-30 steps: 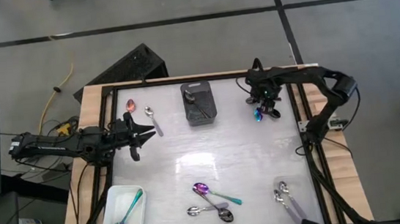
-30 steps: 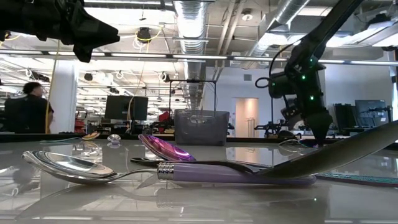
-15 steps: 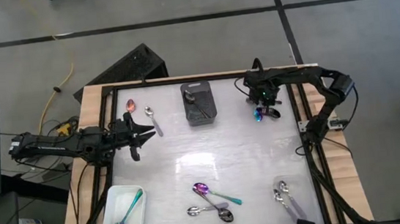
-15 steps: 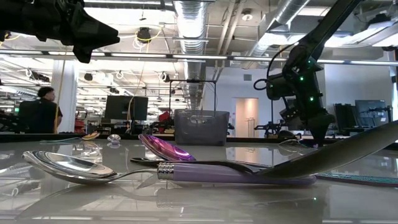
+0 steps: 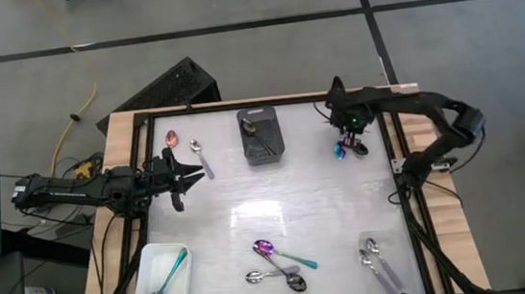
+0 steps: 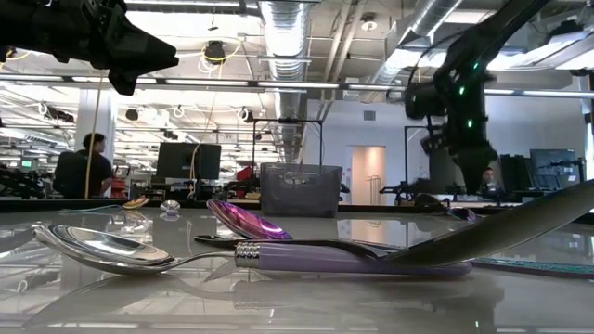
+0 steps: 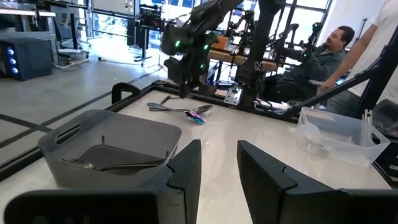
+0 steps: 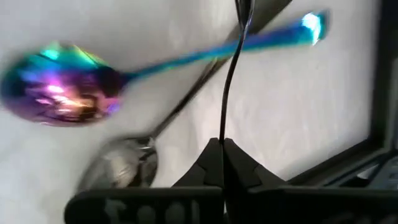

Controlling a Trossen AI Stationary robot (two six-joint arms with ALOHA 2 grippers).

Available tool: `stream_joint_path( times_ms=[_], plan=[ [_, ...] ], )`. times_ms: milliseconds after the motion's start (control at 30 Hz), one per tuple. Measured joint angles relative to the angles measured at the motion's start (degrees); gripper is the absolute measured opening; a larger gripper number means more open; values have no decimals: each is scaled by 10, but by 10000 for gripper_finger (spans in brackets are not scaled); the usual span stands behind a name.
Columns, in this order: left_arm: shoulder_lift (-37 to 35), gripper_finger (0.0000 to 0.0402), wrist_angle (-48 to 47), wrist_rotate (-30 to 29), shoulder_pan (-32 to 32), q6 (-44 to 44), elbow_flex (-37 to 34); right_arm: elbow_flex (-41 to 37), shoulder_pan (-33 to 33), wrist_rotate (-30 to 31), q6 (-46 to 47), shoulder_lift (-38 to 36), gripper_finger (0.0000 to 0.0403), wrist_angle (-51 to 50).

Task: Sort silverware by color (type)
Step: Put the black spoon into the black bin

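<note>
**Ana:** Well, where does the right claw (image 8: 222,148) stand, and what does it have?

**Ben:** It hangs over the far right corner of the pale glossy tabletop (image 5: 277,199), clenched tight. A thin dark strip rises from its tips. That may be a slim handle seen edge-on, but whether it is truly gripped cannot be told. Below it lie an iridescent rainbow metal spoon (image 8: 62,93) and a shiny silver metal spoon (image 8: 124,165), with their handles crossed.

**Ana:** How would such spoons handle?

**Ben:** They are probably light, stiff and slick. Polished metal on a glossy top would tend to skate or spin away under a pinch. The mid-handle looks like the best hold, across its narrow width and clear of the crossing, so that the other spoon is not dragged along.

**Ana:** And the bowl?

**Ben:** It is rounded and slippery, so it makes a poor grip.

**Ana:** What about the left claw (image 5: 188,171)?

**Ben:** It waits at the left side with its fingers parted and nothing between them. Nearby are the small dark rectangular bin (image 5: 246,141), which holds silver spoons, and the white rectangular tray (image 5: 148,264), which holds a rainbow one.
</note>
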Motion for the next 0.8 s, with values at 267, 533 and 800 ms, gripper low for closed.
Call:
stream_joint_path(
  times_ms=[267,533,800],
  plan=[
    [0,89,0,0,0,0,0,0,24,-184,57,-132,13,18],
    [0,89,-21,-15,0,-21,0,-12,130,-339,205,-211,13,119],
    [1,89,-115,-55,0,-69,0,-17,351,-249,369,-222,15,180]
  ],
)
